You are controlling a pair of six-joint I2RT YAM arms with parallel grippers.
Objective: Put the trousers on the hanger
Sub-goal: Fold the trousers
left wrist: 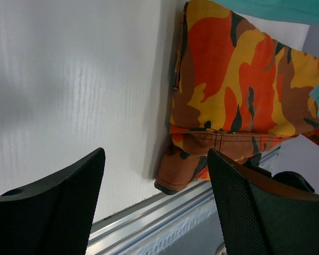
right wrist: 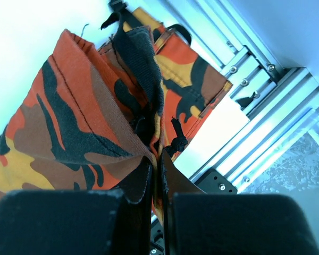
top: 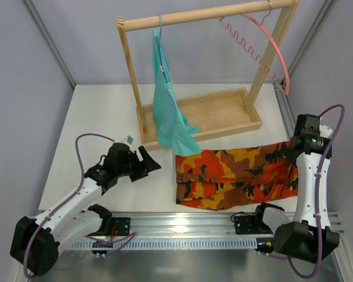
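The camouflage trousers lie folded on the white table, right of centre near the front rail. My right gripper is shut on their right end; in the right wrist view the fabric is pinched between the closed fingers. My left gripper hovers open to the left of the trousers, apart from them; its wrist view shows the trousers' left folded edge ahead between the spread fingers. The pink hanger hangs by its hook on the right end of the wooden rail.
A wooden rack stands at the back of the table. A teal garment hangs from its rail on a thin hanger, its hem reaching down to the trousers' top left corner. A metal rail runs along the near edge.
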